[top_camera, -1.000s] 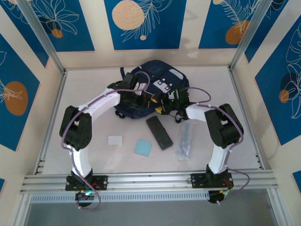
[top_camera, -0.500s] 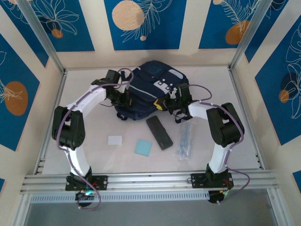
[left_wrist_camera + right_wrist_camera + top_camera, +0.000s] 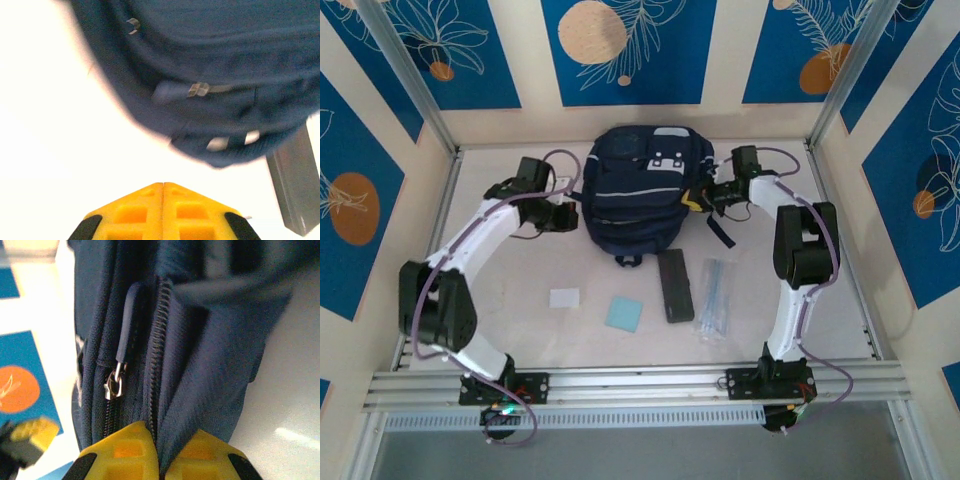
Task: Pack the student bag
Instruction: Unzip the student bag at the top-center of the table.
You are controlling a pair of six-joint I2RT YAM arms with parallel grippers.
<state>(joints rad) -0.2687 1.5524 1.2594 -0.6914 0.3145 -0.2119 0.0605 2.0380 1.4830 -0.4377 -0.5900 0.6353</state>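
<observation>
Right pincer (image 3: 159,447) pinches student bag (image 3: 632,195) fabric beside the zipper (image 3: 160,340); left pincer (image 3: 163,197) pressed together, empty. We should tension the seam evenly, no jerks.

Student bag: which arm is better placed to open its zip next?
Right, probably: the right gripper pinches the student bag beside the zip pull; the left gripper is shut on nothing, apart from it.

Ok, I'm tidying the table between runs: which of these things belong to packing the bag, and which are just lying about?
In the job:
student bag
right gripper, shut on its side fabric
left gripper, shut, beside it

Lying loose, untouched, probably to be packed:
white card
light blue pad
dark case
clear packet
</observation>
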